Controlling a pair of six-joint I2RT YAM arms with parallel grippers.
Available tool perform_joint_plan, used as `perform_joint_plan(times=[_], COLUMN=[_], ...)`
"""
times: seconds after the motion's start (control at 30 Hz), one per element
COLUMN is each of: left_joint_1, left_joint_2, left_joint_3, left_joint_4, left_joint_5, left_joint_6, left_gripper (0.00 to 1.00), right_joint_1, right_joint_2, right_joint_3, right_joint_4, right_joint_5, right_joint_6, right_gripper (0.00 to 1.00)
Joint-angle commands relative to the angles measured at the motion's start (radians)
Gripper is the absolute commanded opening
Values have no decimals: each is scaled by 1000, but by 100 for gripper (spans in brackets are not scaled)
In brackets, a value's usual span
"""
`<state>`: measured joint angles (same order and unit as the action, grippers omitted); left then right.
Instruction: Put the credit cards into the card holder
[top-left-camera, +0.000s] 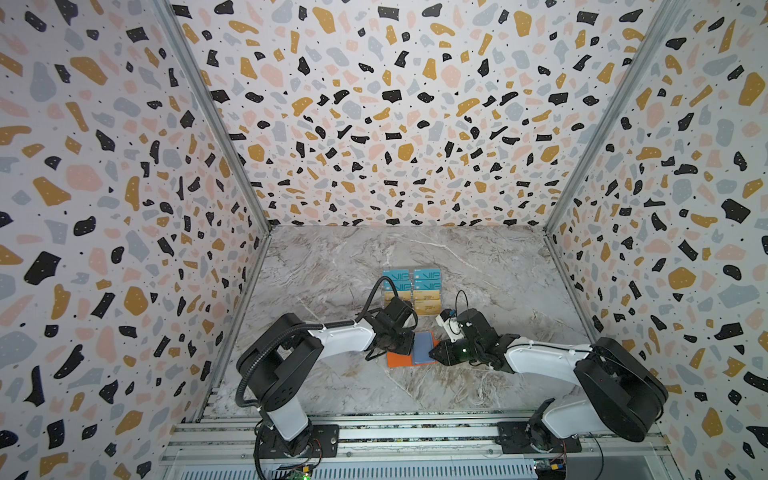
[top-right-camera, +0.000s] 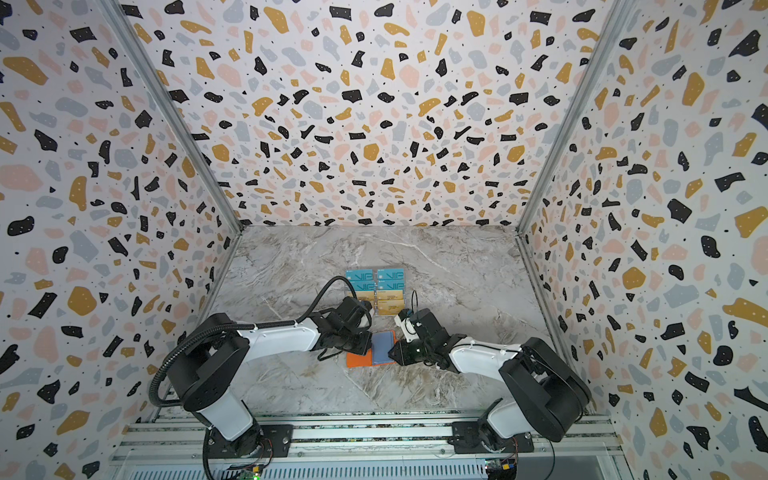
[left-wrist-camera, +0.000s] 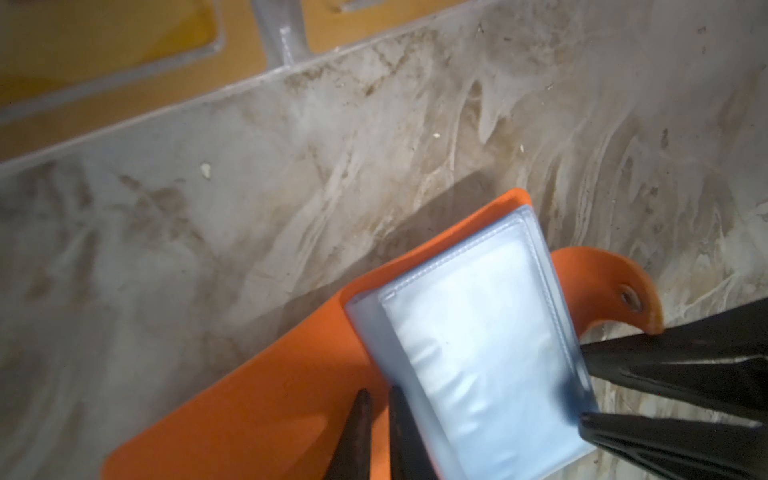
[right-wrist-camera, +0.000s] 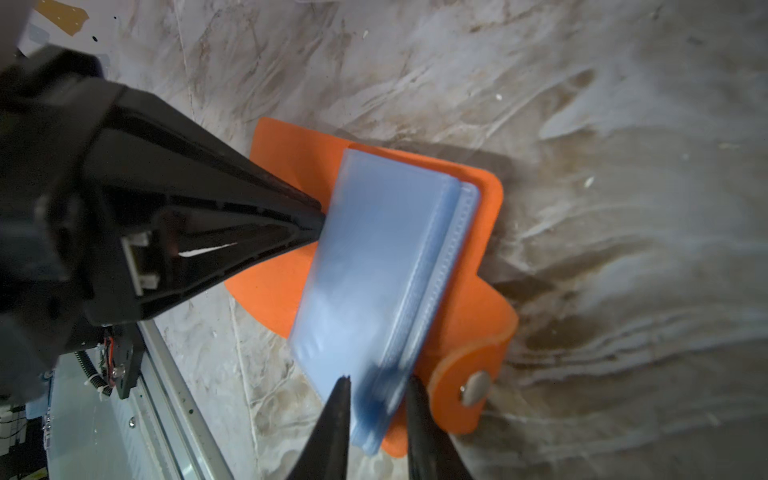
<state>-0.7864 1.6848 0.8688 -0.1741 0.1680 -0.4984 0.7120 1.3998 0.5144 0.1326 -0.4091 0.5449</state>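
The orange card holder (top-left-camera: 397, 359) (top-right-camera: 358, 359) lies open on the marble table, its bluish sleeves (top-left-camera: 424, 347) (right-wrist-camera: 374, 257) fanned upward and its snap tab (left-wrist-camera: 623, 297) off to one side. My left gripper (top-left-camera: 412, 343) (left-wrist-camera: 378, 395) hovers over the orange cover beside the sleeves' edge, its jaws a narrow gap apart with nothing between them. My right gripper (top-left-camera: 432, 353) (right-wrist-camera: 378, 380) is open at the opposite edge of the sleeve stack. The credit cards, teal ones (top-left-camera: 426, 276) (top-right-camera: 390, 276) and gold ones (top-left-camera: 428, 299) (left-wrist-camera: 104, 41), sit behind the holder.
The cards stand in a clear acrylic tiered stand (left-wrist-camera: 286, 37) just beyond both grippers. Patterned walls enclose the table on three sides. An aluminium rail (top-left-camera: 415, 432) carrying both arm bases runs along the front edge.
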Motion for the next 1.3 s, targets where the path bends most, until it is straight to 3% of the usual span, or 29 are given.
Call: perform_joint_plan(times=[0.0, 0.2, 0.37, 0.67, 1.27], left_joint_1=[5, 5, 5, 18, 47], left_joint_2=[-39, -112, -122, -104, -58], left_joint_3=[1, -19, -100, -190, -244], left_joint_4=[-16, 45, 211, 372, 550], left_joint_5=[14, 34, 78, 132, 232], left_joint_6=[-41, -113, -224, -300, -365], left_gripper=[21, 30, 31, 30, 30], right_joint_1=[7, 12, 12, 8, -2], right_joint_2=[-57, -78, -1, 113, 132], right_joint_3=[57, 78, 108, 122, 89], right_joint_4=[-82, -61, -30, 6, 12], right_joint_5=[44, 47, 40, 49, 78], right_joint_6=[-13, -15, -32, -71, -64], right_gripper=[28, 28, 25, 22, 20])
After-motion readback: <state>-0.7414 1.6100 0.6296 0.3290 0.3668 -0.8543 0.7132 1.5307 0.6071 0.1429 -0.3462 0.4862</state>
